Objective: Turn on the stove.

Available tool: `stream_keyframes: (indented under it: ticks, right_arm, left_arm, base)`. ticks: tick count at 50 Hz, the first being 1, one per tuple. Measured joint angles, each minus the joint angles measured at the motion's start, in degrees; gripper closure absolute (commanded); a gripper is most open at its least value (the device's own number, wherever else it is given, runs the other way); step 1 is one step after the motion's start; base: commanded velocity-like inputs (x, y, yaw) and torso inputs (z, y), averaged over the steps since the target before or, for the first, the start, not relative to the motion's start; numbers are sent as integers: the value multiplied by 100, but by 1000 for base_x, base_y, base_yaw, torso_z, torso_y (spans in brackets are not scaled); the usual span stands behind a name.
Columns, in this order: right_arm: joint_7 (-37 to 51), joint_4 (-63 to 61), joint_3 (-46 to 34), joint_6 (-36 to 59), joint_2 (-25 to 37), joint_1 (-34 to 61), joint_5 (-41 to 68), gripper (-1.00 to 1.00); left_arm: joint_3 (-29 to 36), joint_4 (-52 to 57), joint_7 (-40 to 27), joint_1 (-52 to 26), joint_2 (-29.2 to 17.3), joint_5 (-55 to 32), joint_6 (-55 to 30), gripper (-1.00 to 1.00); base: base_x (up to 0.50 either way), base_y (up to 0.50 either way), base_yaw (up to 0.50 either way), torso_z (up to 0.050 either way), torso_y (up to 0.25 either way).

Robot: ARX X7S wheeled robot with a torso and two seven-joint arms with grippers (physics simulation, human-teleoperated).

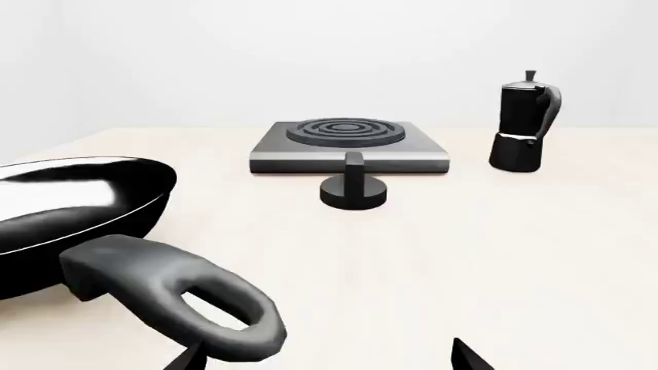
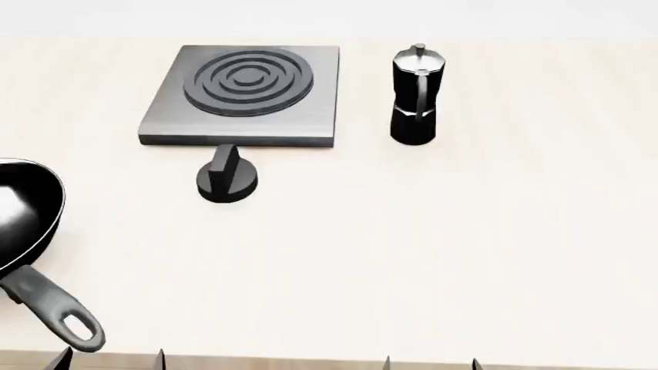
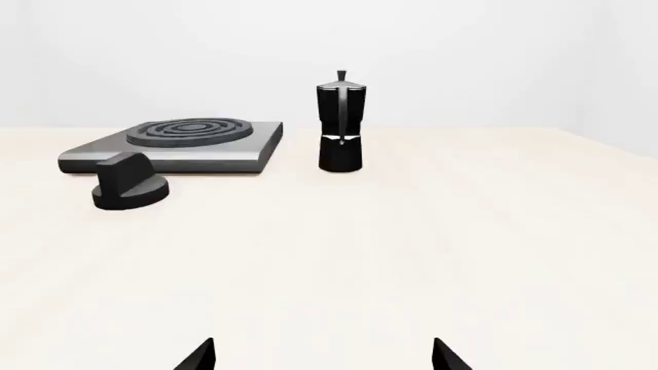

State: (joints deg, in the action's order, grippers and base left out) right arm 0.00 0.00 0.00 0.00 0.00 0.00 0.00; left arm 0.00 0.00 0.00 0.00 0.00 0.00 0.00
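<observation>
Left gripper (image 2: 110, 358): I see only two dark fingertips at the near edge of the table in the head view, with a clear gap between them. The jaws are spread and hold nothing. In the left wrist view the same tips show near the pan handle, apart from it.
Right gripper (image 2: 430, 362): I see again two dark tips at the near edge, to the right of the left pair. The jaws stand wide apart and are empty; the right wrist view shows bare table between the tips.
Table (image 2: 432, 254): a pale, cream surface; a large bare part lies between my grippers and the objects.
Pan (image 2: 23, 220): black and glossy, at my near left, partly cut by the edge of the head view. Its grey handle (image 2: 57, 312) with a hanging loop points toward the near edge, close to the left gripper.
Knob (image 2: 227, 179): small, black and round, with an upright grip ridge. It stands on the table just in front of the stove's near edge, a little left of its centre.
Stove (image 2: 308, 108): a flat grey metal slab, farther back and left of centre, with a dark burner (image 2: 248, 80) of concentric rings on top. Nothing stands on it.
Moka pot (image 2: 415, 96): black, upright, just right of the stove and apart from it.
</observation>
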Motion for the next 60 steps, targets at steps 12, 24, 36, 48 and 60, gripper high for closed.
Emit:
stream_keyframes:
  ticks: [12, 24, 36, 48, 60]
  right_arm:
    - [188, 67, -148, 13, 129, 46, 147, -100]
    - [379, -30, -357, 123, 292, 29, 187, -100]
    - [519, -1001, -499, 826, 460, -84, 257, -100]
    - [609, -2159, -611, 1688, 643, -79, 330, -100]
    - [713, -3168, -573, 2644, 762, 257, 465, -100]
  left_arm:
    - [173, -63, -190, -33, -135, -73, 22, -100]
    - [382, -36, -462, -55, -269, -42, -110, -100]
    - [475, 746, -688, 30, -395, -75, -778, -100]
    - [555, 1760, -840, 11, -545, -81, -1578, -100]
    - [556, 2626, -922, -385, -677, -141, -2520, -100]
  base:
    - [0, 0, 0, 0, 0]
    - [0, 0, 0, 0, 0]
    - [0, 0, 0, 0, 0]
    - [0, 0, 0, 0, 0]
    - [0, 0, 0, 0, 0]
